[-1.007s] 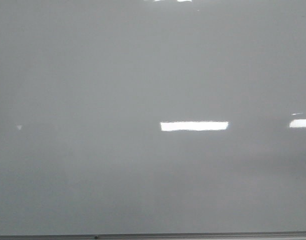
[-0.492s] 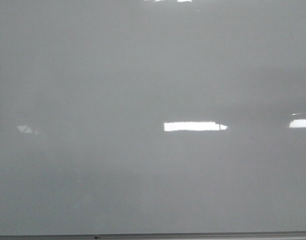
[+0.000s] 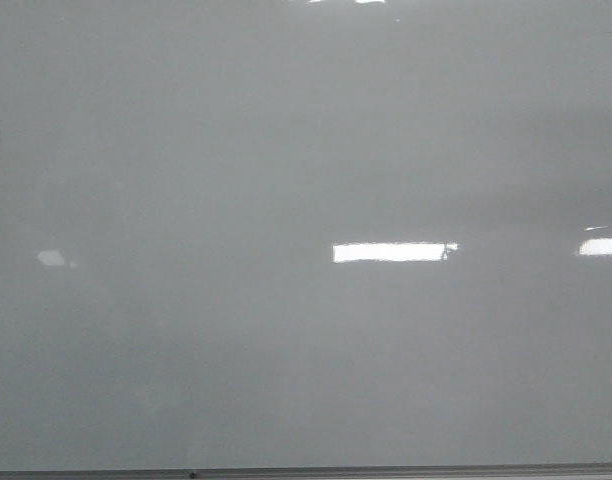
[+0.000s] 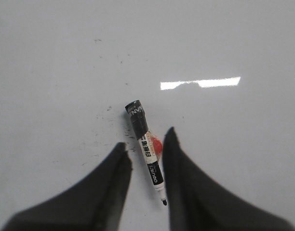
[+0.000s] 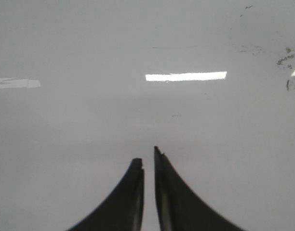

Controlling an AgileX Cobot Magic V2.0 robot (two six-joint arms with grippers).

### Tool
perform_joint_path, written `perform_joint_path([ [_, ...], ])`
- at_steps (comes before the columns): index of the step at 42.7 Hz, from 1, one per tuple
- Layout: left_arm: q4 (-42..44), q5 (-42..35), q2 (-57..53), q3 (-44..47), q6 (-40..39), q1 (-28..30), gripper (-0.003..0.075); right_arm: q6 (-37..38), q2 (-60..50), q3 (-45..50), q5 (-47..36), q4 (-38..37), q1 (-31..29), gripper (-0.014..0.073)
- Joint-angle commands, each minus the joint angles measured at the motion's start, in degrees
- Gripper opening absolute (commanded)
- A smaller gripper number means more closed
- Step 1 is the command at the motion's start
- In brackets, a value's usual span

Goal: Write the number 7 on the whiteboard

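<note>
The whiteboard (image 3: 286,150) is glossy pale grey and fills the front view; no number 7 or any marker line shows on it. Neither gripper shows in the front view. In the left wrist view a black-and-white marker (image 4: 150,156) with a round red thing behind it lies on the whiteboard (image 4: 65,57), uncapped, its tip pointing back toward the wrist. My left gripper (image 4: 146,137) is open, a finger on each side of the marker, the right finger (image 4: 176,159) close to it. My right gripper (image 5: 146,155) is shut and empty over bare board (image 5: 89,120).
A thin grey metal edge strip (image 3: 386,470) runs along the board's near edge. Bright rectangular glare patches (image 3: 391,252) lie on the board. Faint dark smudges show near the marker (image 4: 109,113) and at the side of the right wrist view (image 5: 285,60).
In the front view the central glare patch has shifted slightly right and a small faint reflection at the left has changed shape. Nothing else has moved there, but both my grippers have risen.
</note>
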Motion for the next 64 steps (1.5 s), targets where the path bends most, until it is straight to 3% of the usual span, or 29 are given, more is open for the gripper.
perform_joint_path([
  [1, -0.4, -5.28, 0.68, -2.02, -0.09, 0.09, 0.0536, -0.31, 0.92, -2.12, -4.82, 0.42, 0.0, 0.0314],
  [4, -0.65, -5.28, 0.68, -2.02, -0.09, 0.09, 0.0622, -0.31, 0.92, -2.12, -4.72, 0.42, 0.0, 0.0437],
  [9, -3.04, -4.55, 0.79, -2.02, -0.09, 0.09, 0.0622, -0.31, 0.92, -2.12, -4.72, 0.42, 0.0, 0.0519],
  [14, -9.78, -2.57, 2.72, -2.02, -0.09, 0.09, 0.0617, -0.31, 0.92, -2.12, -4.65, 0.42, 0.0, 0.0519],
  [22, -22.6, -1.6, 18.38, -3.69, -0.09, 0.09, 0.0617, -0.31, 0.92, -2.12, -4.57, 0.42, 0.0, 0.0519],
  [36, -18.67, -7.14, 44.22, -13.26, -0.09, 0.09, 0.0617, -0.31, 0.92, -2.12, -4.57, 0.42, 0.0, 0.0519],
  [49, -18.43, -13.13, 55.14, -18.01, -0.09, 0.09, 0.0615, -0.31, 0.92, -2.12, -4.57, 0.42, 0.0, 0.0519],
  [53, -18.43, -14.7, 55.99, -18.01, -0.09, 0.09, 0.0574, -0.31, 0.92, -2.12, -4.57, 0.42, 0.0, 0.0519],
  [57, -18.43, -14.82, 55.99, -18.01, -0.09, 0.09, 0.0484, -0.31, 0.92, -2.12, -4.57, 0.42, 0.0, 0.0519],
  [64, -18.43, -14.36, 55.99, -18.01, -0.09, 0.09, 0.0203, -0.31, 0.92, -2.12, -4.57, 0.42, 0.0, 0.0519],
])
